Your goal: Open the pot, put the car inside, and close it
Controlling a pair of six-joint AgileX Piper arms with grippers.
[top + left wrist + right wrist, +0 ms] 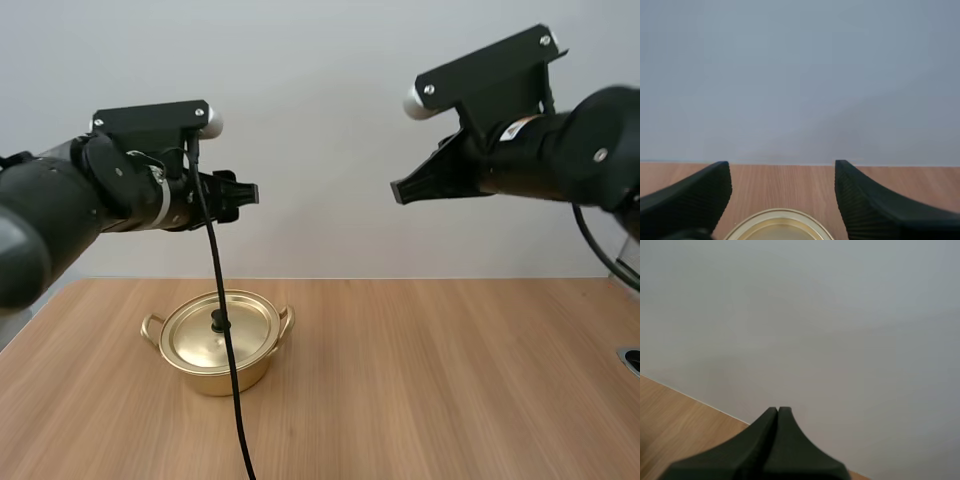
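The worktop (450, 380) held the lidded pot (218, 345) well below the left claw (247, 193), which stood spread apart; the right claw (398, 190), pressed together, hung off to the right.

Right hand (777, 411) — fingers together, above wooden table (675, 420).

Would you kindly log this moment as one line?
pot: lid on, on table | left jaws: open, raised | right jaws: shut, raised

No lettering, brand or number can be read on the pot (195, 342) or the table (450, 385).
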